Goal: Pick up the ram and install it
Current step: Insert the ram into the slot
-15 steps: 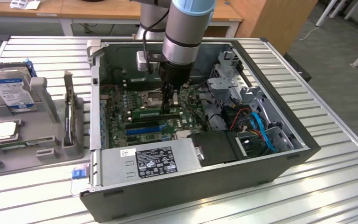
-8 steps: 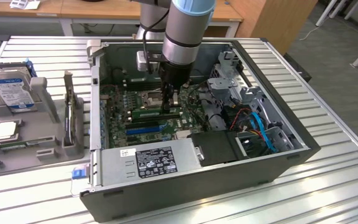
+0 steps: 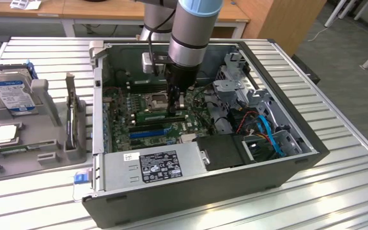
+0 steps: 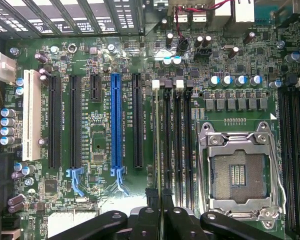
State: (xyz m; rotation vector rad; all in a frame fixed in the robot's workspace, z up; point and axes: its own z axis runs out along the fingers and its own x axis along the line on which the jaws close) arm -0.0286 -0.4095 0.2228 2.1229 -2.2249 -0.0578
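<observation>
Jaws clenched on the ram [image 3: 160, 115], low over the memory slots [image 4: 176, 145].

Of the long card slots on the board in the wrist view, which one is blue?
The blue slot, between the short black slot and a long black slot. The other long slots are black, except one white slot.
</observation>
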